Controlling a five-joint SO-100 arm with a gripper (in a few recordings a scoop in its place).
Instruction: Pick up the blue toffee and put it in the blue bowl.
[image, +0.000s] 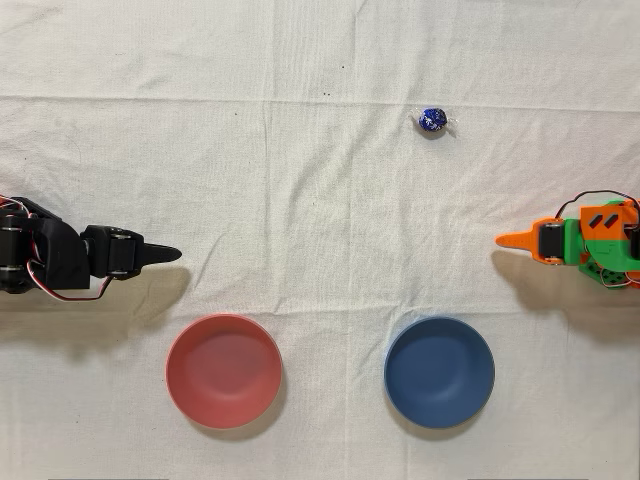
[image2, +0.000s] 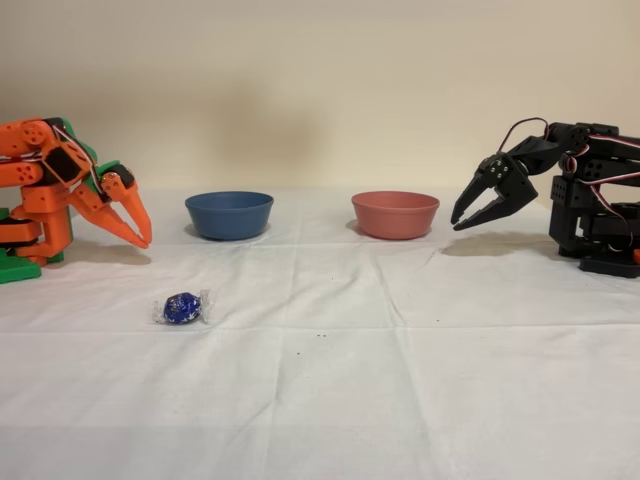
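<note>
Overhead view: shiny dark-blue toffee (image: 433, 121), twisted ends.

Orange arm folded back, end effector (image2: 143, 238) pointing down, fingers together at the tips, holding nothing

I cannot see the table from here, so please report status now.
Gripper shut, holding nothing, off the cloth. Blue toffee lies alone on the cloth, untouched. Blue bowl empty. Nothing between them.

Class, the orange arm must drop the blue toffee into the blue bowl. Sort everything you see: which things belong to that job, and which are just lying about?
Belongs to the job:
- blue toffee
- blue bowl
- orange gripper, away from the toffee

Just lying about:
- pink-red bowl
- black arm, idle
- white tablecloth
</note>
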